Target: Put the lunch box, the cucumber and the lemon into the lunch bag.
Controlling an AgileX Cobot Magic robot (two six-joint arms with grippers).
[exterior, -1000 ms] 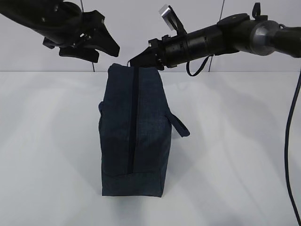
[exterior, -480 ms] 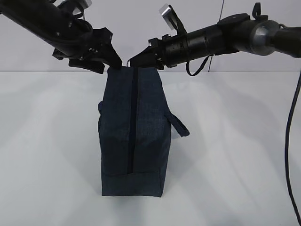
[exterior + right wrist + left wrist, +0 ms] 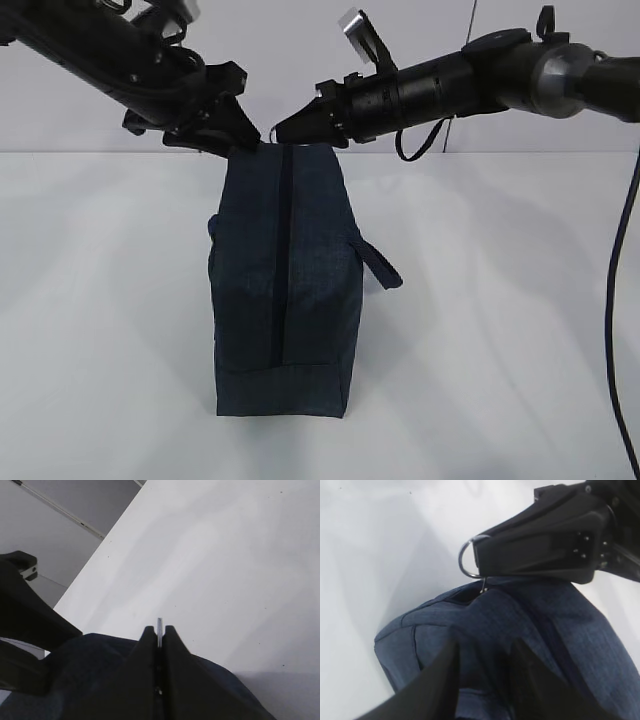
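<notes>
The lunch bag (image 3: 283,280) at the centre of the frame is showing a dark navy, faintly heathered weave, with a black zipper (image 3: 283,250) running as a darker stripe down its middle and a navy strap loop (image 3: 381,266) at its right side. My left gripper (image 3: 240,135) and my right gripper (image 3: 285,128), at the upper middle, are both showing matte black. The ring pull (image 3: 466,560), at upper centre of the left wrist view, is gleaming silver. The table (image 3: 500,330) is reading plain white, carrying soft grey shadows.
</notes>
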